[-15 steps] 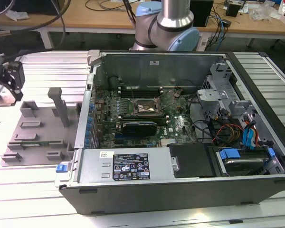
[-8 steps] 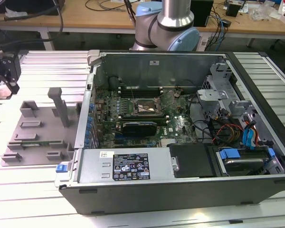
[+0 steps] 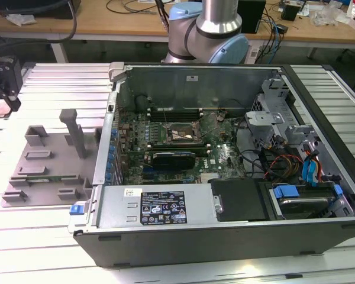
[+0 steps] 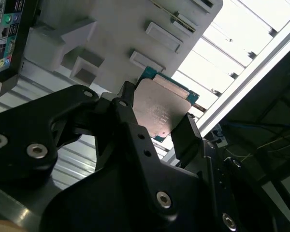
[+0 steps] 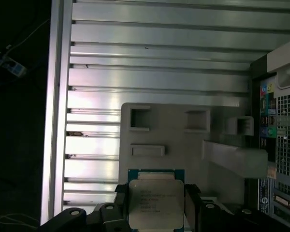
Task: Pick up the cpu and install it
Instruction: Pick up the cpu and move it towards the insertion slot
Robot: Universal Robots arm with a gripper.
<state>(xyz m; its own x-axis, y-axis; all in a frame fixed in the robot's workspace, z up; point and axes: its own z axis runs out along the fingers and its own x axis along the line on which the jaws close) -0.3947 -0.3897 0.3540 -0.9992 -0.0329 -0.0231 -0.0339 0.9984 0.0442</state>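
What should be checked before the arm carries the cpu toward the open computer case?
1. Grip on the cpu: ok, the gripper clamps two opposite edges in both wrist views.
2. Chip seated square in the grip: ok.
3. Chip clear of the grey fixture tray: ok, held above it.
4. Panel off the computer case, inside exposed: ok.
5. State of the motherboard socket, open and empty: cannot tell.

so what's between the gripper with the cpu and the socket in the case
In the exterior view: the grey fixture plate with its upright post, then the case's side wall, before the socket. The gripper is shut on the cpu.
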